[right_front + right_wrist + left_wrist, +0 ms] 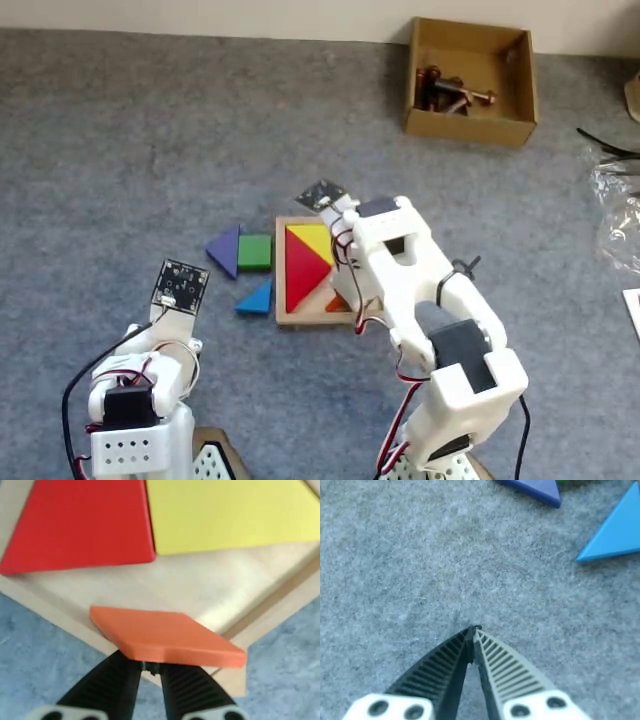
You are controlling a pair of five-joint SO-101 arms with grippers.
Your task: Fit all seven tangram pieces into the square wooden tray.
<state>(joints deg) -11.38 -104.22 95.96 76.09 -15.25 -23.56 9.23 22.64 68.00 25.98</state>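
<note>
**Grey felt desk [120,150] below a pale wall [200,15]**

Grey felt is covering the whole desk, lying flat under soft, even light that is casting only faint shadows. The pale wall is showing as a narrow strip along the far edge. An open cardboard box [468,128] is sitting close to that edge, holding copper-coloured metal parts [447,92]. Off to the side, a crumpled clear plastic bag [618,215] is lying beside thin black cables [600,145].

1. Left of the tray [310,320]: purple triangle [224,250], green square [255,252], blue triangle [257,298].
2. Over the tray's right side: the right arm [420,290], its closed gripper at the orange piece [165,635].
3. Beyond the tray: open carpet [120,150].
</note>
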